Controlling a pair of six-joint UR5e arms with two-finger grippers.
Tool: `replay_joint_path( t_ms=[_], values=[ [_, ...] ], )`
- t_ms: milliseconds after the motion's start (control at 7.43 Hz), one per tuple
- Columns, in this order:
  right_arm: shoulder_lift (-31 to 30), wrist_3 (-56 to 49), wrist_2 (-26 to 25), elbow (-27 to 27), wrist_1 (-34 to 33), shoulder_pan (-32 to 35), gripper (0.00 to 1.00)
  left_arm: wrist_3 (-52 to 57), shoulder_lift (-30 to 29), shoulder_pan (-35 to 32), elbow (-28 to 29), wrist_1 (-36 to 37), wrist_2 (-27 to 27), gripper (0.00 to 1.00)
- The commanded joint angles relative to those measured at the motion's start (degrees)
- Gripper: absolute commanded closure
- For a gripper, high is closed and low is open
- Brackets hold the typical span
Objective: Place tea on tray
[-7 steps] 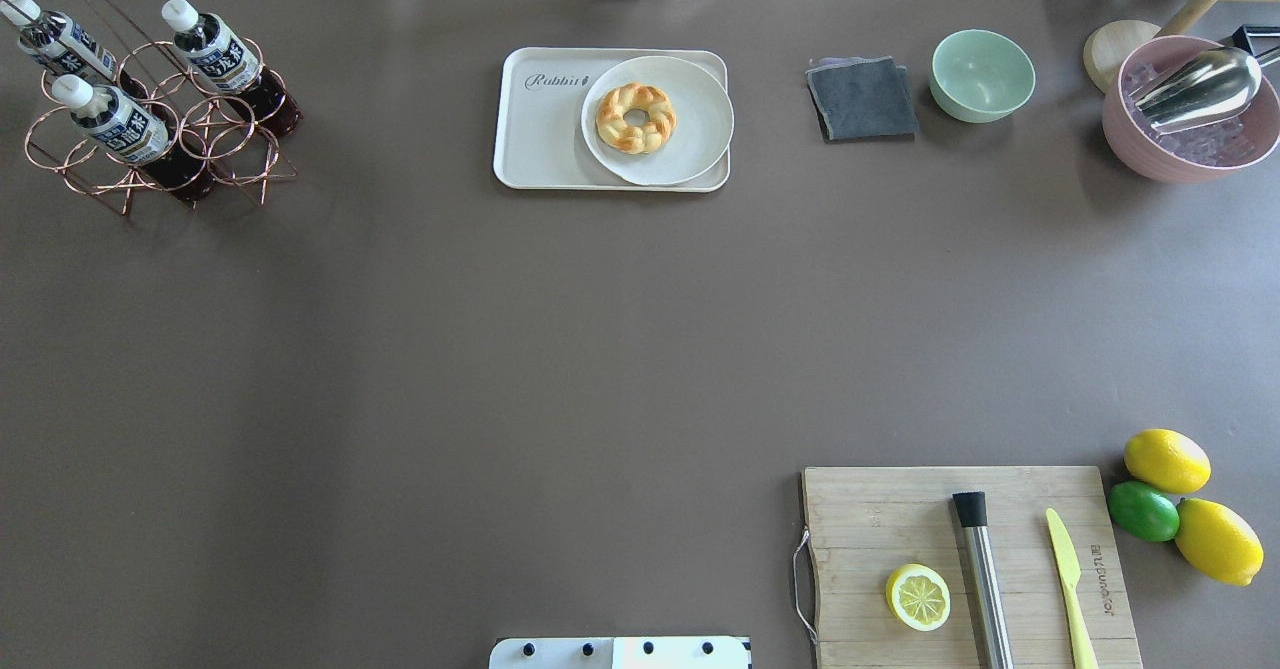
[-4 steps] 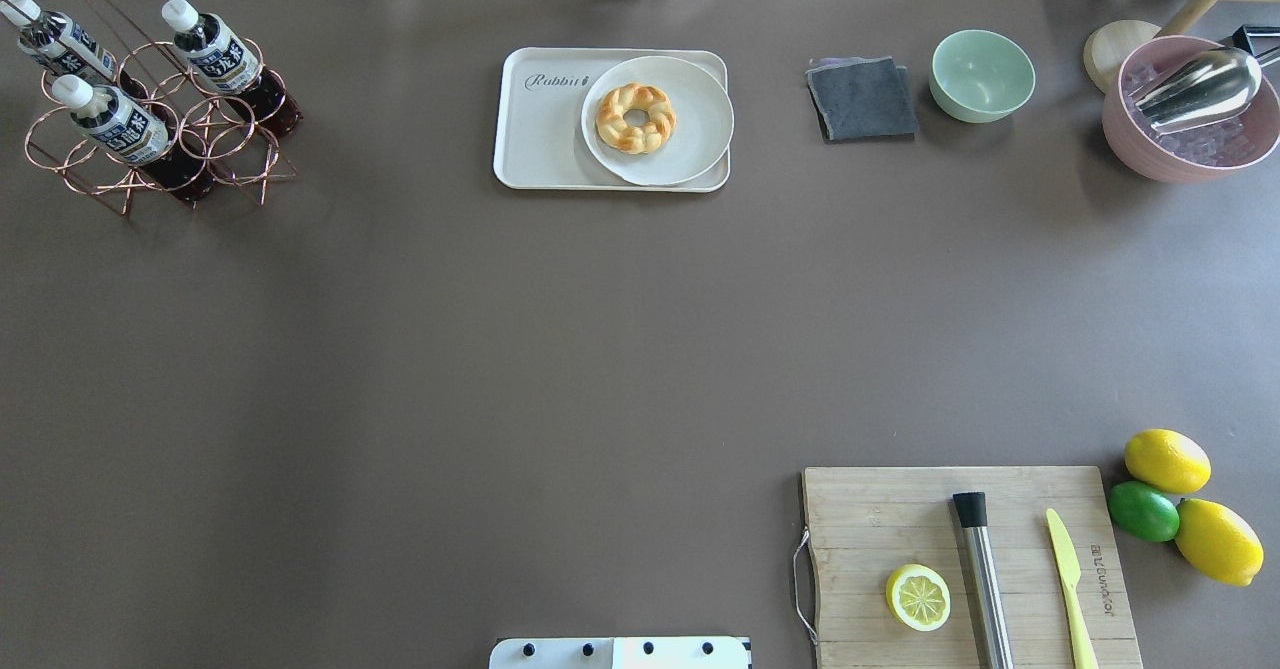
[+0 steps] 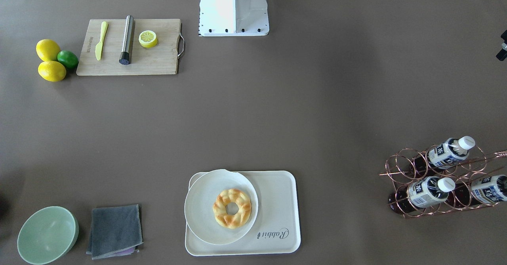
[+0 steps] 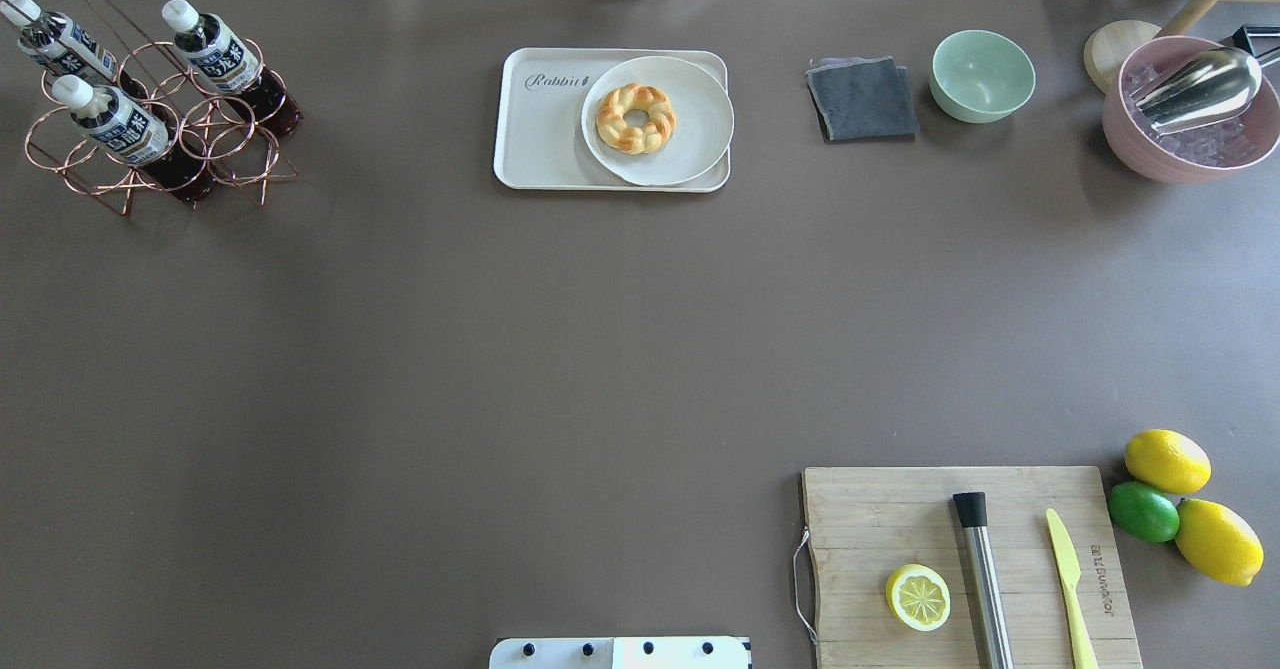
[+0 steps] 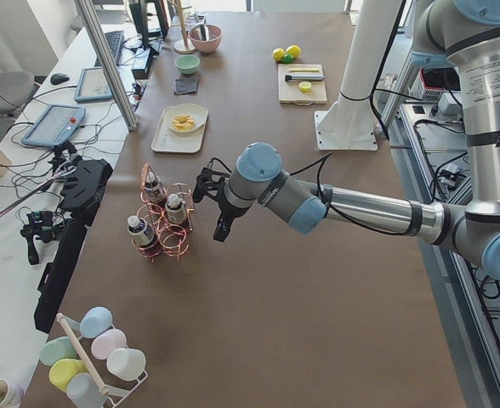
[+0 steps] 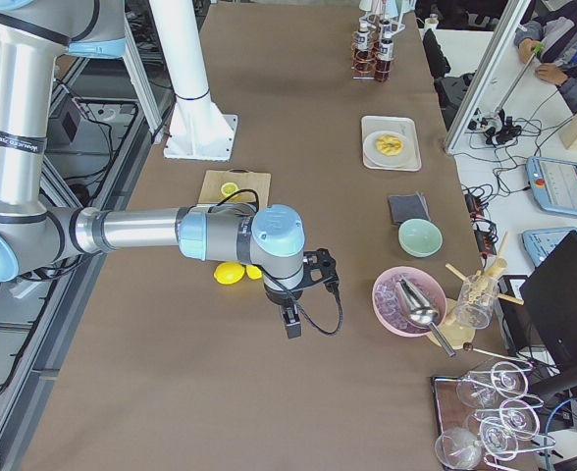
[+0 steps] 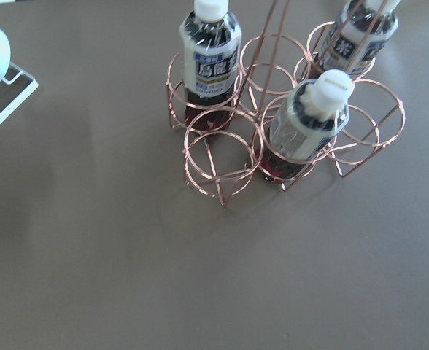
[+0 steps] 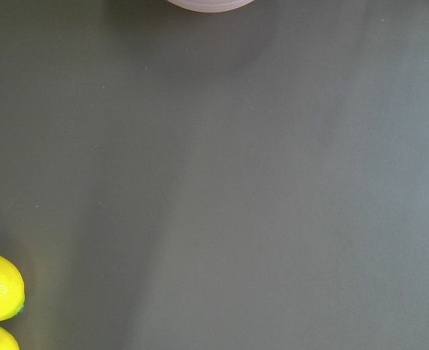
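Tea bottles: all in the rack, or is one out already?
All in. Three tea bottles stand upright in rings of the copper wire rack. The tray holds only the plate with the pastry.

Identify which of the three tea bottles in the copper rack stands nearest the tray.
The tea bottle at the copper rack's end facing the tray; in the overhead view the other two bottles stand further left.

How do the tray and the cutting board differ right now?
The tray is cream plastic with rounded corners; the board is wood with squarer corners. The tray carries a plate with a pastry; the board carries a lemon half, a metal rod and a knife. Both are flat rectangles, and neither holds tea.
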Motion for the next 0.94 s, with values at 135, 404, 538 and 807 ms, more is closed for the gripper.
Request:
replay_joint_path(
  t_ms=[135, 404, 538, 807],
  values=[
    [-1.3, -0.2, 0.4, 0.8, 0.1, 0.1, 0.00, -14.9, -5.8, 10.8, 2.0, -11.0, 15.9, 0.03],
    [-0.9, -0.1, 0.0, 0.8, 0.2, 0.0, 0.00, -15.7, -8.6, 13.5, 5.2, -11.7, 18.9, 0.02],
    [-0.9, 0.4, 0.4, 0.9, 0.1, 0.0, 0.00, -22.7, -11.5, 16.3, 6.9, -11.9, 21.7, 0.03],
    [-0.7, 0.5, 0.5, 1.3, 0.2, -0.8, 0.01, -25.2, -14.8, 19.7, 9.5, -13.0, 26.4, 0.03]
  ],
)
